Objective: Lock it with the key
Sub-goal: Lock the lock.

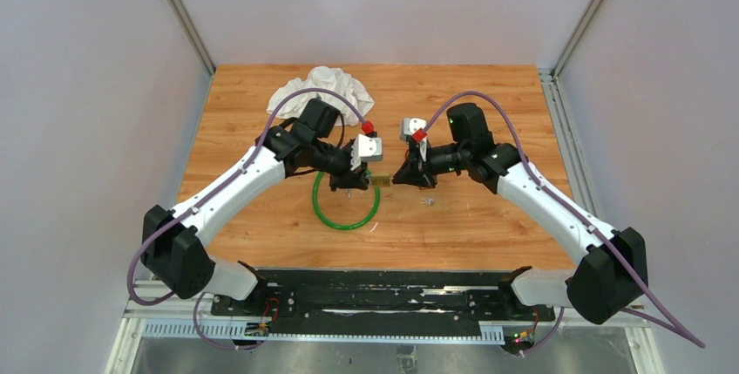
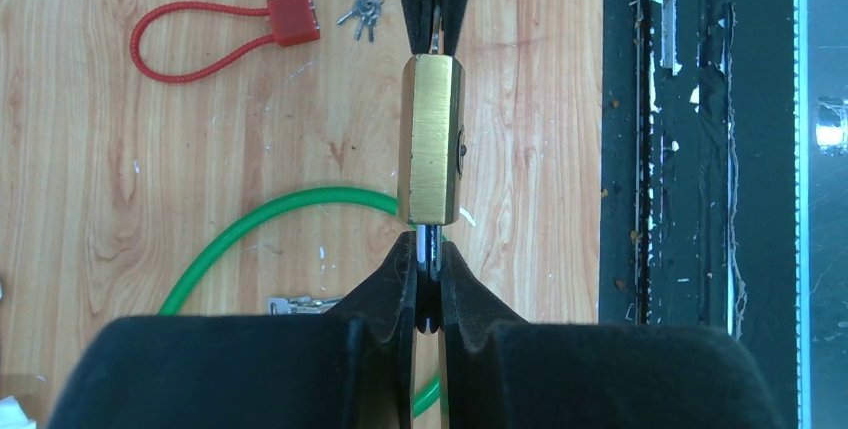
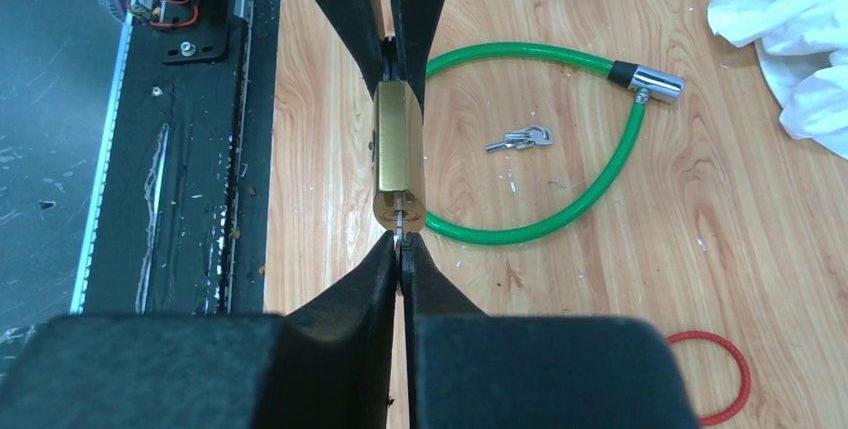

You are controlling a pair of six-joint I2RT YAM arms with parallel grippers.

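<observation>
A brass padlock [image 1: 381, 180] hangs above the table between my two grippers. My left gripper [image 2: 428, 261] is shut on the padlock's steel shackle, with the brass body [image 2: 430, 139] sticking out ahead of the fingertips. My right gripper [image 3: 400, 246] is shut on a small key [image 3: 399, 221] whose blade sits in the keyhole on the bottom face of the padlock [image 3: 398, 154]. In the top view the left gripper [image 1: 362, 179] and the right gripper [image 1: 401, 179] face each other across the lock.
A green cable lock loop [image 1: 346, 206] lies under the padlock, its metal end [image 3: 655, 81] plugged into the lock barrel. A bunch of keys [image 3: 520, 139] lies inside the loop. A red cable lock [image 2: 290, 17] and more keys [image 2: 362, 14] lie nearby. White cloth [image 1: 322, 86] sits at the back.
</observation>
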